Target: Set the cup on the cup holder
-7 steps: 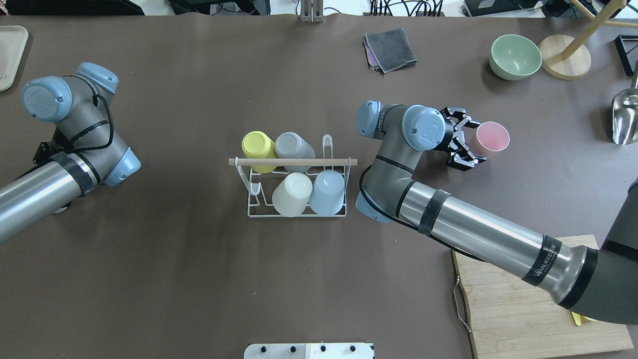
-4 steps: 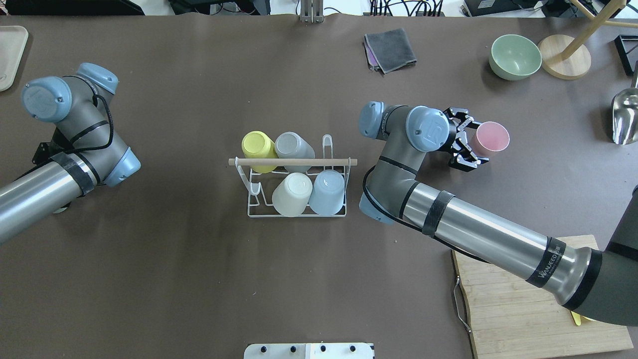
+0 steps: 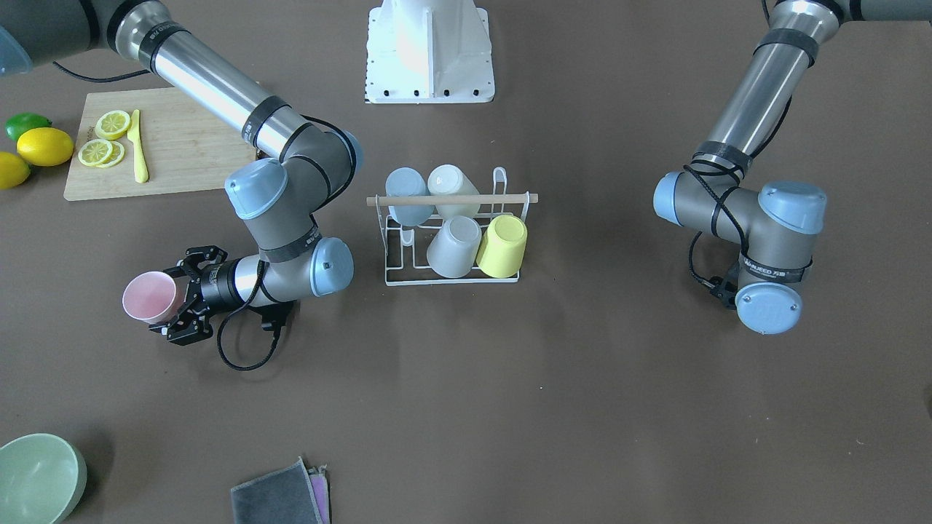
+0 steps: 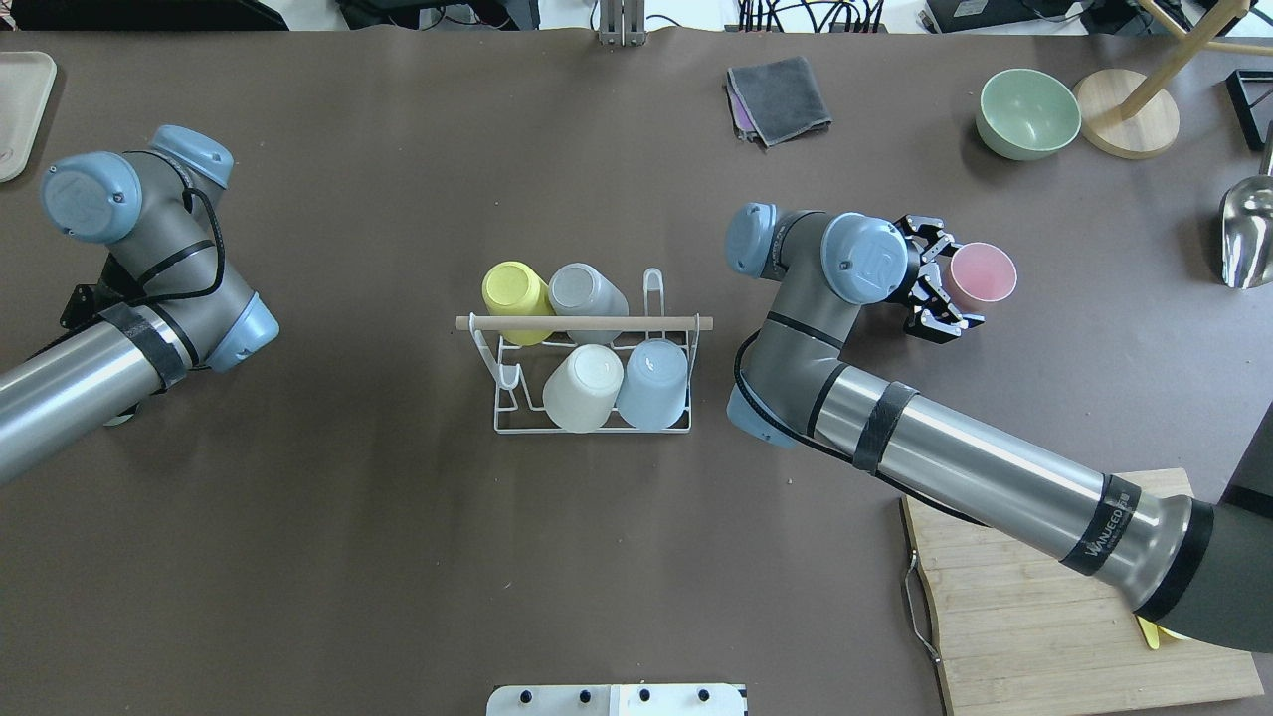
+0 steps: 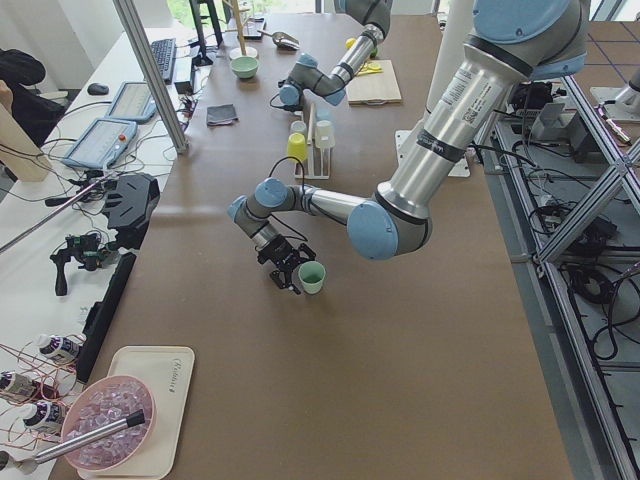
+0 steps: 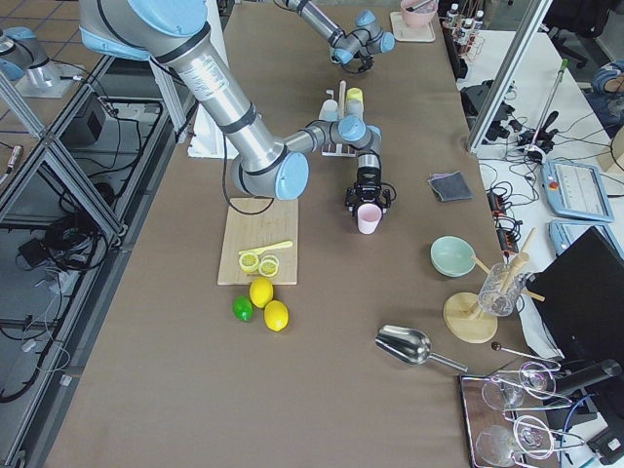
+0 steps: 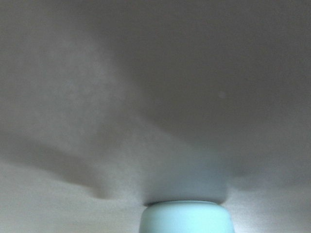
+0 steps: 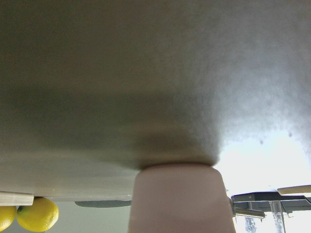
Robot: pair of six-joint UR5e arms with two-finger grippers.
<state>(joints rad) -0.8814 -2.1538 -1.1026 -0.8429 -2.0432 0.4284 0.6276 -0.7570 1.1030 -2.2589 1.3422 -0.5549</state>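
Observation:
The cup holder is a white wire rack with a wooden rod on top, mid-table; it also shows in the front view. Yellow, grey, cream and light blue cups hang upside down on it. A pink cup stands upright to its right. My right gripper is open, with one finger on each side of the pink cup. The cup fills the bottom of the right wrist view. My left gripper is beside a mint cup; it is open.
A green bowl, a round wooden stand and a metal scoop are at the far right. A grey cloth lies at the back. A cutting board lies under the right arm.
My right gripper has moved forward so its fingers reach further along the pink cup. The cup and the left arm have not moved.

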